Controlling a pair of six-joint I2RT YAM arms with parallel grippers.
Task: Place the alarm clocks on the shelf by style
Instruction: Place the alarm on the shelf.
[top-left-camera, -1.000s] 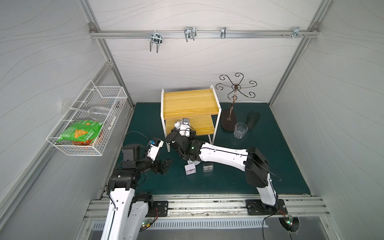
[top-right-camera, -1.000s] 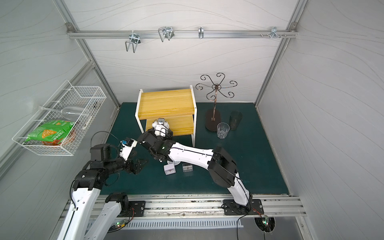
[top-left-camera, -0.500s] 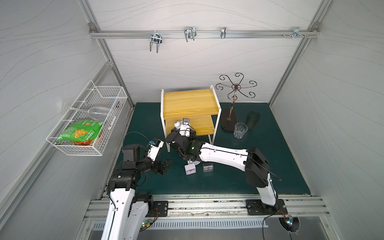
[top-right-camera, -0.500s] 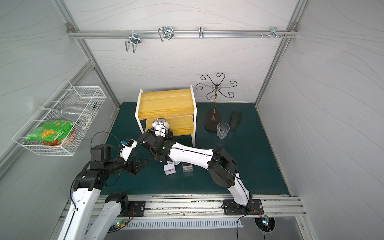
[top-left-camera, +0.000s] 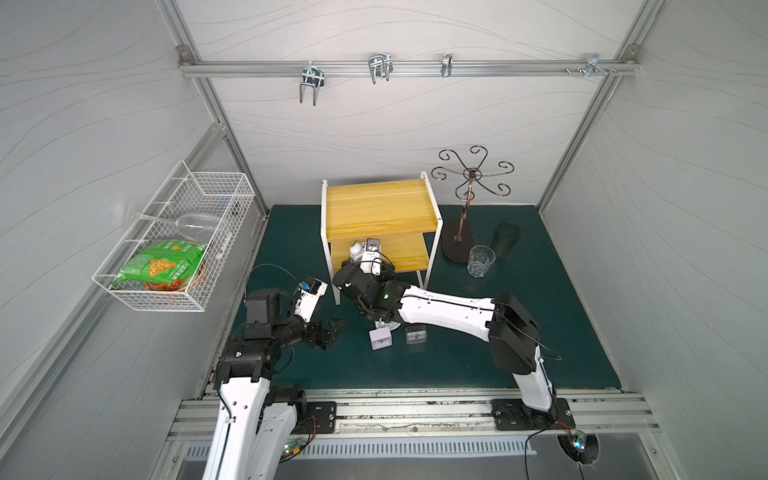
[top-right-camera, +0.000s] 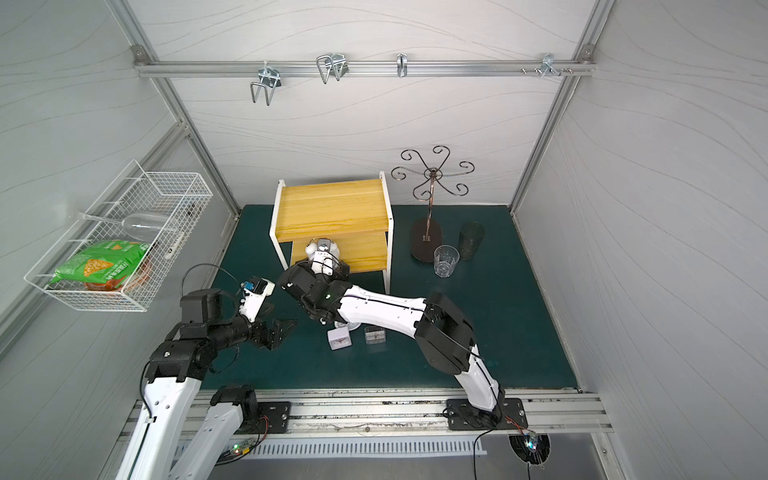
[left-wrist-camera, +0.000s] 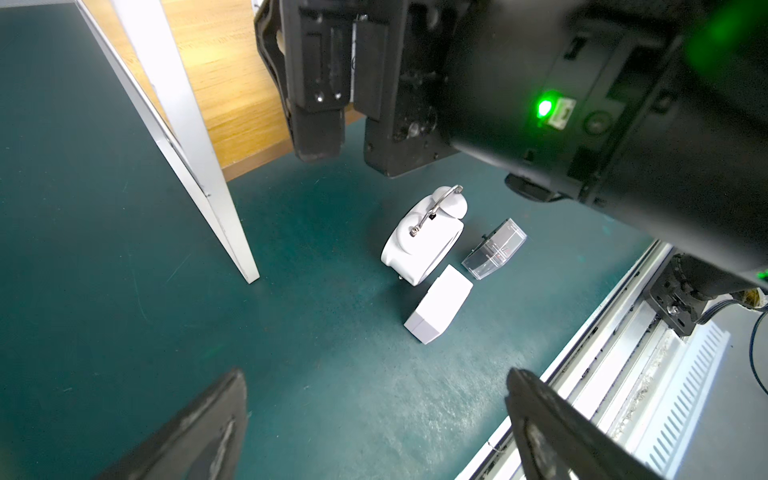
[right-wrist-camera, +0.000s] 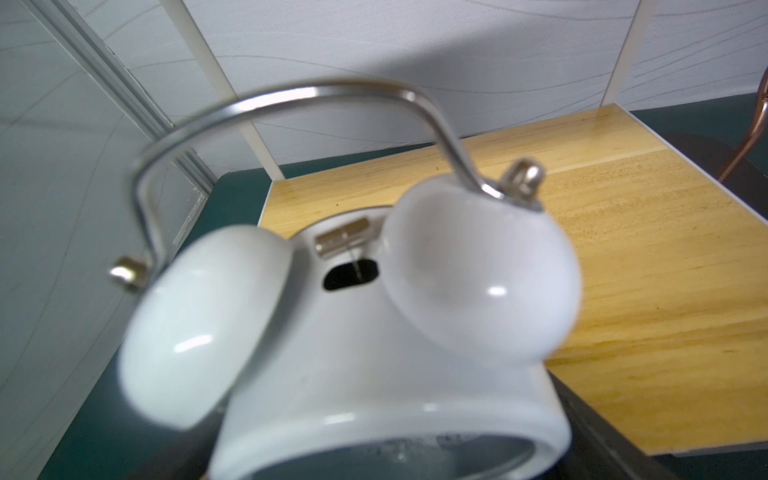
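The shelf (top-left-camera: 378, 208) stands at the back of the green mat, with yellow boards and a white frame. My right gripper (top-left-camera: 358, 257) is at the left end of its lower board, jaws wide on either side of a white twin-bell alarm clock (right-wrist-camera: 374, 332), also seen in a top view (top-right-camera: 311, 248). Another twin-bell clock (left-wrist-camera: 419, 237), a white square clock (left-wrist-camera: 440, 307) and a clear-cased clock (left-wrist-camera: 494, 249) sit together on the mat; the right arm partly hides the twin-bell one from above. My left gripper (left-wrist-camera: 374, 415) hovers open and empty over the mat, left of them.
A white wire basket (top-left-camera: 174, 237) on the left wall holds a green snack bag and a wine glass. Right of the shelf are a metal cup stand (top-left-camera: 457, 245), a clear glass (top-left-camera: 480, 259) and a dark cup (top-left-camera: 505, 239). The shelf's white leg (left-wrist-camera: 208, 187) stands near the clocks.
The right arm stays at the lower board with the twin-bell clock between its jaws. The left arm has shifted only slightly.
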